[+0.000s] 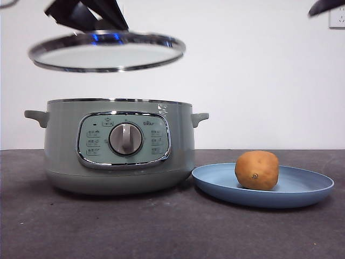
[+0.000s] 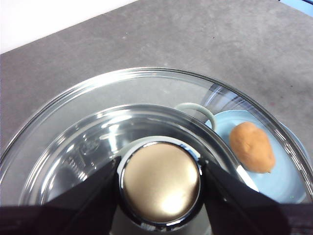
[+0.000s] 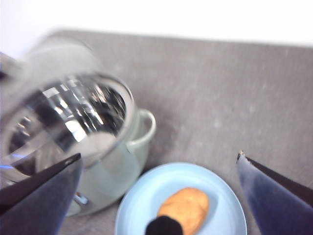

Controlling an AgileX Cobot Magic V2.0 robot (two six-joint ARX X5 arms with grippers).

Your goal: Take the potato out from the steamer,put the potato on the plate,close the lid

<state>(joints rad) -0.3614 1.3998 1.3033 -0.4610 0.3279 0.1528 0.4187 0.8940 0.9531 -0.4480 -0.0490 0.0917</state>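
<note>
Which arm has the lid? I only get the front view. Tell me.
Observer: The left gripper. Its jaws are shut on the knob of the lid.
Operator: Look into the steamer. Report what's inside.
Observer: Through the glass, the left wrist view shows the bare, shiny inside of the steamer. There is no food in the part I can see.
Operator: Give me the right gripper.
Observer: The right gripper is open, up above the plate and potato, holding nothing.
</note>
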